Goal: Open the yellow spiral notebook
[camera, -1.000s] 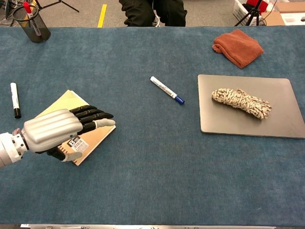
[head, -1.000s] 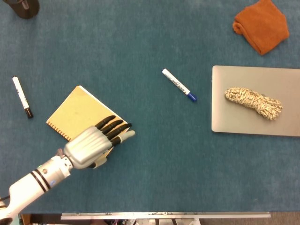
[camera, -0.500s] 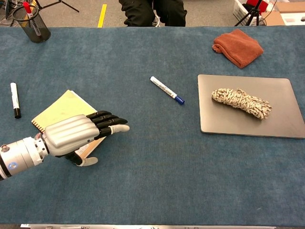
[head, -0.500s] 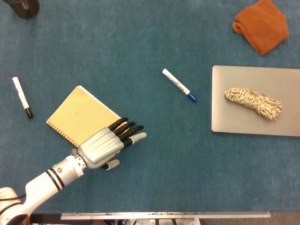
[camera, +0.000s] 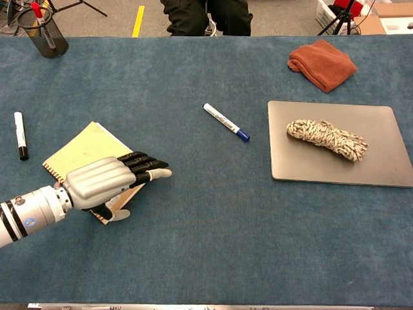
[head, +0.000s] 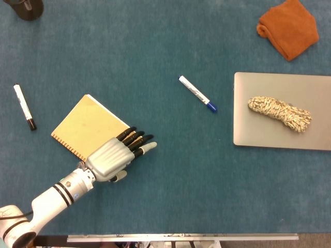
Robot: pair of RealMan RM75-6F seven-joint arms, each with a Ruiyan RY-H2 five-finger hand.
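At the far left of the table (camera: 193,258) a black-tipped marker (camera: 20,135) lies by itself, with a mesh pen cup (camera: 40,29) at the far corner. Next comes the yellow spiral notebook (head: 87,126), closed and flat, turned on a diagonal with its wire binding along the lower left edge. The left hand (head: 113,157) lies palm down over the notebook's near right corner; its fingers (head: 135,139) are stretched out side by side, reaching just past the free edge onto the table, and the thumb is tucked low beside that corner. Whether the thumb has caught the cover cannot be told; nothing looks lifted.

The notebook looks light, its card cover thin and bendy, so it would likely slide on the cloth if pushed. The best hold is probably the free edge opposite the spiral, lifting only the cover while the rest stays down.

Further right lie a blue-capped marker (camera: 226,121), then a grey laptop (camera: 381,174) carrying a rope bundle (camera: 326,139), and an orange cloth (camera: 322,63) beyond. The right hand is in neither view
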